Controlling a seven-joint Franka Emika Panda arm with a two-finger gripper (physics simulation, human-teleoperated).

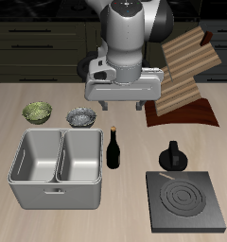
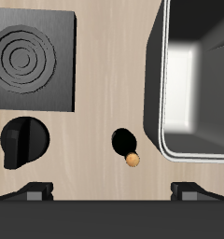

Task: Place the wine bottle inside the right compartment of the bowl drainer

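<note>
The wine bottle [image 1: 113, 149] stands upright on the table, dark and slim, right beside the bowl drainer [image 1: 30, 194]. In the wrist view the wine bottle [image 2: 123, 142] shows from above with its tan stopper. The drainer is a grey basin with two wells, and the right compartment [image 1: 79, 159] is the well next to the bottle. It holds nothing, and the drainer's rim [image 2: 161, 93] shows beside that well [image 2: 193, 84]. My gripper [image 1: 121, 106] hangs open well above the table, a little farther back than the bottle. Its fingertips [image 2: 36, 191] stand wide apart with nothing between them [image 2: 112, 191].
The stove's black control knob stands beside the flat stove plate [image 1: 186, 200] near the front edge. Two small bowls [image 1: 36, 112] [image 1: 81, 116] sit behind the drainer. A wooden rack [image 1: 186, 71] rests on a dark mat at the back.
</note>
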